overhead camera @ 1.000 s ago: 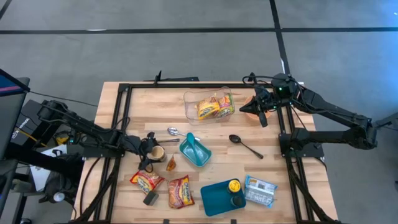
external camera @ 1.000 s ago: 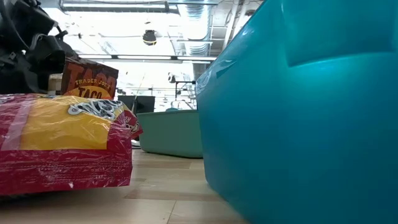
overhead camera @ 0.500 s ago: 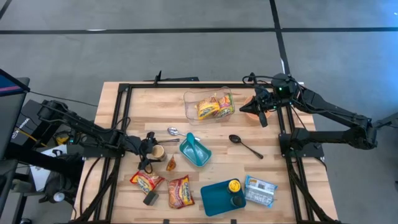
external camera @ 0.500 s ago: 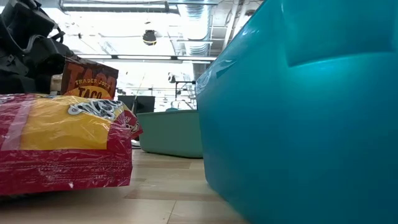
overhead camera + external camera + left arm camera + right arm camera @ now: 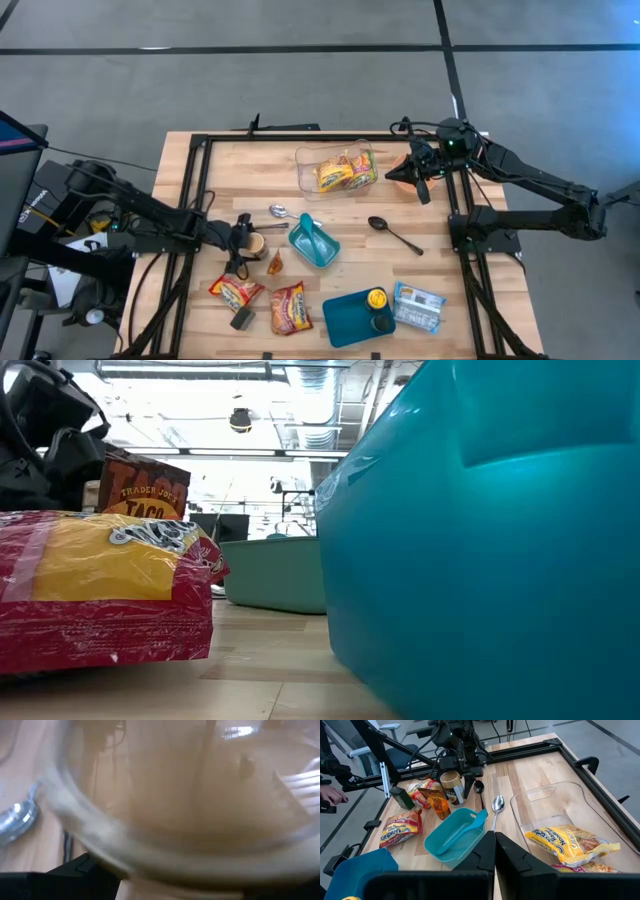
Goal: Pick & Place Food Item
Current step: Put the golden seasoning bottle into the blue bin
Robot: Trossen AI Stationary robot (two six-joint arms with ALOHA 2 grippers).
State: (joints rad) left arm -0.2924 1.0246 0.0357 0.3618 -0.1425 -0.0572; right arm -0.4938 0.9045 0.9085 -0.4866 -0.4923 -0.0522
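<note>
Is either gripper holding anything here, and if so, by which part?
Left gripper stands open around the small jar, no grip confirmed. Right gripper is shut, holding nothing.

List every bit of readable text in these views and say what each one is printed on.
"TRADER JOE'S" and "TACO": on the orange-brown packet behind the red and yellow ramen bag, low view.
Ramen bag's white lettering: unreadable.
Packets in the clear container and the blue box: print too small to read.
</note>
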